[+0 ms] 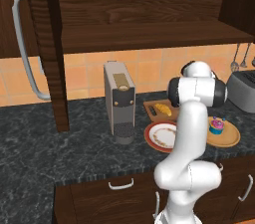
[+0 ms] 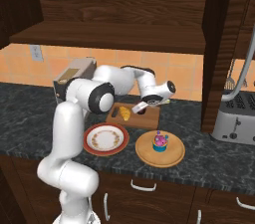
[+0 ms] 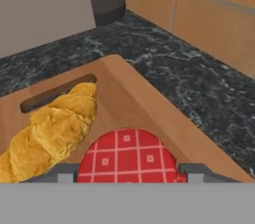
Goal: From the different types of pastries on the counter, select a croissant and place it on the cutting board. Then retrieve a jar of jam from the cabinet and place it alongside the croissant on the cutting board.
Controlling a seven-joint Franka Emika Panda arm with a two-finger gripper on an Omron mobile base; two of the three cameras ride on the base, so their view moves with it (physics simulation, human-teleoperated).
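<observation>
Jam jar point(image 3: 126, 155): red checked lid, white squares

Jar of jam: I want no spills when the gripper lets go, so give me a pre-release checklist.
1. Croissant already lies on the cutting board: ok.
2. Jar of jam is over the cutting board, beside the croissant: ok.
3. Jar clear of the croissant: ok, a gap shows in the hand view.
4. Jar bottom resting on the board: cannot tell, base is hidden.
5. Gripper fingers on either side of the jar: ok.
6. Jar away from the board's edge: ok, wood shows on that side.
</observation>
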